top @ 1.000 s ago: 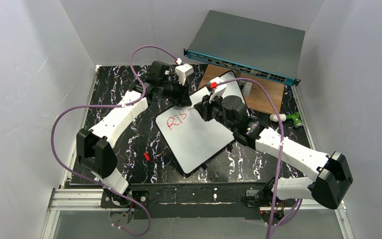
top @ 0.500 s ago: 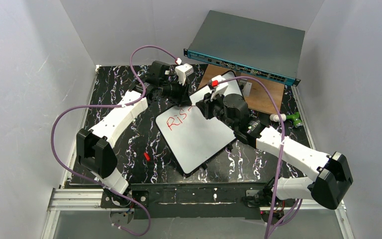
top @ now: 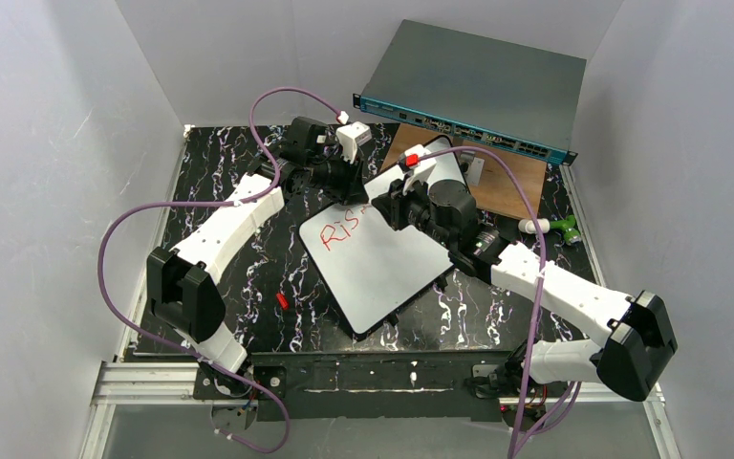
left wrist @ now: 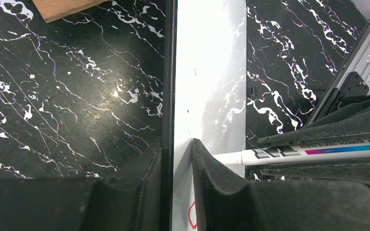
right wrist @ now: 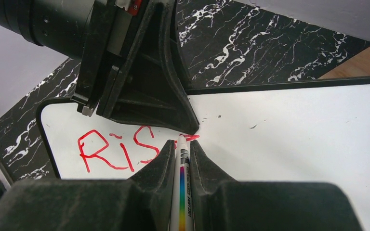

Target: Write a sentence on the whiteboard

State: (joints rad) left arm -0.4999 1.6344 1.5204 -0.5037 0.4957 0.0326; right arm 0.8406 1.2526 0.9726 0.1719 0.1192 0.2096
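While my right gripper (right wrist: 179,144) pinches the marker (right wrist: 183,173), its tip at the whiteboard (right wrist: 294,125) slanting up mid-table, my left gripper (left wrist: 177,147) clamps the board's edge. The sentence (right wrist: 118,149) reads "RiS". Risk, as I judge it: the next stroke strikes the left finger just beside the tip, or smears. The grey box (top: 478,91) and the red cap (top: 282,299) lie well apart.
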